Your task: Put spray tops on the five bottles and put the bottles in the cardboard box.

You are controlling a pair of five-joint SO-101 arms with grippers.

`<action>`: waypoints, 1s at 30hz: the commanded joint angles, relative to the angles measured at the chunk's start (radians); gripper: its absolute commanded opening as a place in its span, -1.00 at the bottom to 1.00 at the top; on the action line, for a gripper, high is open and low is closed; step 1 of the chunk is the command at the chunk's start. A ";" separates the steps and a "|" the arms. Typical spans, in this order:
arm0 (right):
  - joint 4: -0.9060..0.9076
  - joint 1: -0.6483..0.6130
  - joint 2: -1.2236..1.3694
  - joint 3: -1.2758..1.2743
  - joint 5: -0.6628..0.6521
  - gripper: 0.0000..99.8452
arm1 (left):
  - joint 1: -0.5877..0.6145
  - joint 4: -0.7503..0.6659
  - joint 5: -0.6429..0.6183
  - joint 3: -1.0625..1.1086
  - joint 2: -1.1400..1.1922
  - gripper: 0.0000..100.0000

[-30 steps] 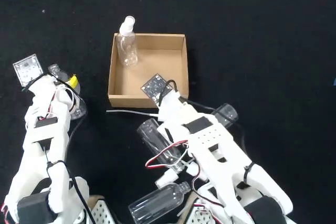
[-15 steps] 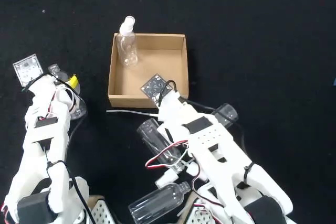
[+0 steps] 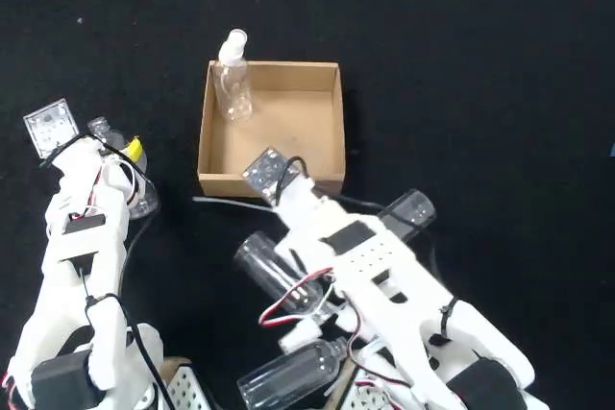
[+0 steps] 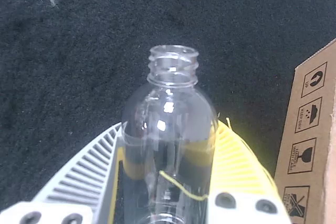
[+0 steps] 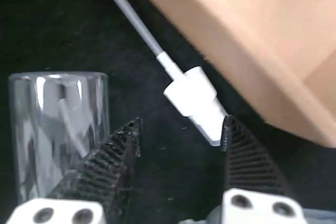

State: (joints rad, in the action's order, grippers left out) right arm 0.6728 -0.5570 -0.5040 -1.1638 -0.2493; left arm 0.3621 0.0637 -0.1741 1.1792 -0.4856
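Left gripper pinching a clear uncapped plastic bottle by the body between yellow-padded jaws, threaded neck sticking out past the tips. Black table cloth spreads wide ahead of the neck and off one jaw. The outer wall of the brown cardboard box stands near the other jaw, a strip of cloth between. Right gripper spread, black ribbed jaws either side of a white spray top lying flat on the cloth. Its thin dip tube runs away from the tips along the box's near wall. The top's head end is just beside one jaw tip; contact cannot tell. That wall rises right past the top, so room is tight on that side. A second clear bottle lies on its side just beside the other jaw. High view: a capped clear bottle stands in the box's far corner, brown floor showing across the rest. A third clear bottle lies behind the right gripper beside its arm, and a fourth clear bottle lies farther back by the arm's base.
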 commanded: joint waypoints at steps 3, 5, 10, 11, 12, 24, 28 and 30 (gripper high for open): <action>0.074 -0.026 -0.005 0.061 0.021 -0.56 | -0.008 -0.021 -0.002 -0.016 -0.044 -0.75; 0.071 -0.003 -0.005 0.065 0.021 -0.56 | -0.008 -0.021 -0.002 -0.016 -0.044 -0.75; 0.072 0.087 -0.005 0.105 0.020 -0.56 | -0.008 -0.021 -0.002 -0.016 -0.044 -0.75; 0.072 0.097 -0.005 0.110 0.015 -0.56 | -0.008 -0.021 -0.002 -0.016 -0.044 -0.75; 0.071 0.098 -0.005 0.111 0.011 -0.56 | -0.008 -0.021 -0.002 -0.016 -0.044 -0.75; -0.015 0.063 0.039 0.084 -0.080 -0.55 | -0.008 -0.021 -0.002 -0.016 -0.046 -0.75; -0.052 0.060 0.117 0.087 -0.081 -0.55 | -0.008 -0.021 -0.002 -0.016 -0.046 -0.75; -0.055 0.058 0.134 0.088 -0.081 -0.55 | -0.008 -0.021 -0.002 -0.016 -0.046 -0.75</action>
State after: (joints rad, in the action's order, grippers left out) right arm 0.6483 -0.4879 -0.3844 -1.1147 -0.3214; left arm 0.3621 0.0637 -0.1741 1.1792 -0.4856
